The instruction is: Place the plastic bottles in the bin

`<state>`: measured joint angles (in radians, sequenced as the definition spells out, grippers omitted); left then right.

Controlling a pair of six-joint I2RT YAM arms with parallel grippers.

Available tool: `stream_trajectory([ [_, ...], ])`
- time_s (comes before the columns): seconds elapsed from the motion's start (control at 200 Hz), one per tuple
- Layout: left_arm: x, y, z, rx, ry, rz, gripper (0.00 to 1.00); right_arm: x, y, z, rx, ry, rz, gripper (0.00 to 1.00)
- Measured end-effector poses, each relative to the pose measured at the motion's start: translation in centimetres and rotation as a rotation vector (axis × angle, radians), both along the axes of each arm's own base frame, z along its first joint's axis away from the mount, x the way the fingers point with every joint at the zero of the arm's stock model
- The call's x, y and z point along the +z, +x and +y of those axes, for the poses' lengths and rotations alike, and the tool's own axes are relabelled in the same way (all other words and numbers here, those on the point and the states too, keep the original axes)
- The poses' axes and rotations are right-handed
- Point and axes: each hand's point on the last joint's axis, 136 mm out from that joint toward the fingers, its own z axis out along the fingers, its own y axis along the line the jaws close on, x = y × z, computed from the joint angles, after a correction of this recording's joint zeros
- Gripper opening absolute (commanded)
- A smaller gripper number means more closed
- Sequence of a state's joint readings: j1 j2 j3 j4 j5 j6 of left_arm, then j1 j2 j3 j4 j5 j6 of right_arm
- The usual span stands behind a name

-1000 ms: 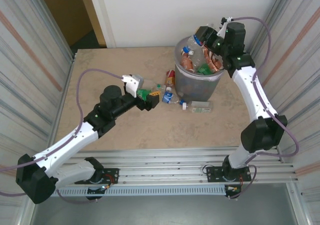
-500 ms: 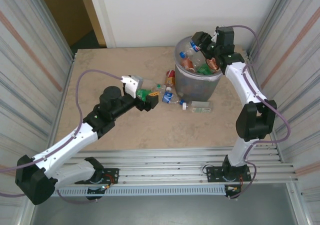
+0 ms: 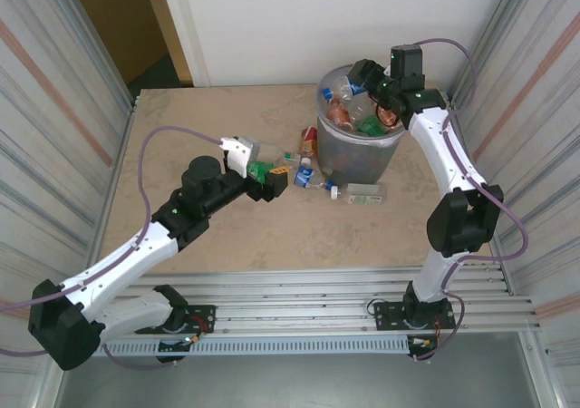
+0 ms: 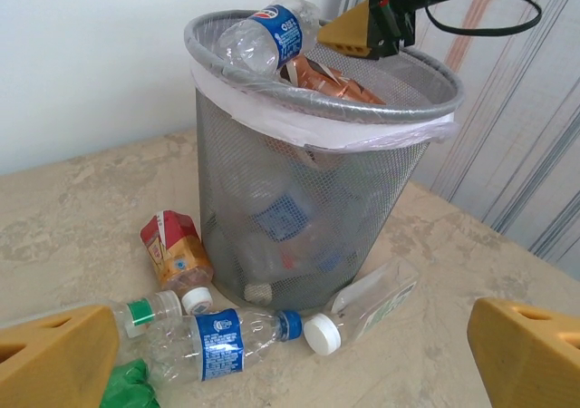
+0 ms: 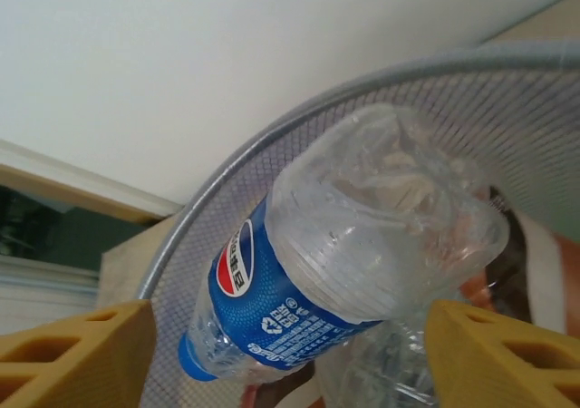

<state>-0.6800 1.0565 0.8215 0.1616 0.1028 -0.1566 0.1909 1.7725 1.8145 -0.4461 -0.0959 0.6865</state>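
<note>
The grey mesh bin (image 3: 359,150) (image 4: 299,199) stands at the back right, heaped with plastic bottles. A clear bottle with a blue label (image 4: 267,36) (image 5: 362,245) lies on the heap against the rim. My right gripper (image 3: 367,77) (image 5: 290,354) (image 4: 333,7) hovers over it, open, its fingers apart from the bottle. My left gripper (image 3: 263,179) (image 4: 290,363) is open and high over the floor bottles. These are a blue-labelled one (image 4: 217,344), a white-capped clear one (image 4: 367,299), a green-capped one (image 4: 145,313) and a red-labelled one (image 4: 172,249).
A green bottle (image 4: 127,381) lies by my left finger. Corrugated metal walls (image 3: 54,109) close in both sides, with a white wall behind the bin. Aluminium rails (image 3: 299,290) run along the near edge.
My right gripper has come down over the bin and its jaws have spread; the blue-labelled bottle now rests on the heap. The left arm has stayed still.
</note>
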Motion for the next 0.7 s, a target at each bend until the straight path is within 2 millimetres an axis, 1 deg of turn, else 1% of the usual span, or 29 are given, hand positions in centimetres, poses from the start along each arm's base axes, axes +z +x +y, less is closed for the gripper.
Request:
stream_trajectory([
  [0.05, 0.0, 0.0, 0.0, 0.0, -0.001, 0.002, 0.99, 0.7, -0.1, -0.2, -0.003, -0.027, -0.014, 0.63],
  [0.11, 0.0, 0.0, 0.0, 0.0, -0.003, 0.003, 0.99, 2.1, -0.1, -0.4, 0.0, -0.063, -0.048, 0.58],
  [0.255, 0.0, 0.0, 0.0, 0.001, -0.005, 0.005, 0.99, 6.0, 0.1, -1.0, -0.012, -0.122, -0.138, 0.53],
  [0.316, -0.1, 0.0, 0.0, 0.001, -0.004, 0.005, 0.99, 6.9, 0.5, -1.2, -0.018, -0.139, -0.158, 0.51],
  [0.356, -0.1, 0.0, 0.0, 0.001, -0.004, 0.005, 0.99, 7.0, 0.8, -1.4, -0.021, -0.147, -0.162, 0.5],
  [0.446, -0.2, 0.0, 0.0, 0.001, -0.004, 0.006, 0.99, 5.8, 1.6, -1.4, -0.02, -0.16, -0.135, 0.47],
  [0.521, -0.4, 0.0, 0.0, 0.001, -0.004, 0.007, 0.99, 3.7, 2.1, -1.3, -0.012, -0.176, -0.08, 0.46],
  [0.616, -0.5, 0.0, 0.0, 0.002, -0.007, 0.012, 0.99, 1.0, 2.2, -0.9, 0.003, -0.199, -0.007, 0.46],
  [0.701, -0.6, 0.0, 0.0, 0.003, -0.01, 0.016, 0.99, -0.4, 1.8, -0.2, 0.021, -0.214, 0.027, 0.47],
])
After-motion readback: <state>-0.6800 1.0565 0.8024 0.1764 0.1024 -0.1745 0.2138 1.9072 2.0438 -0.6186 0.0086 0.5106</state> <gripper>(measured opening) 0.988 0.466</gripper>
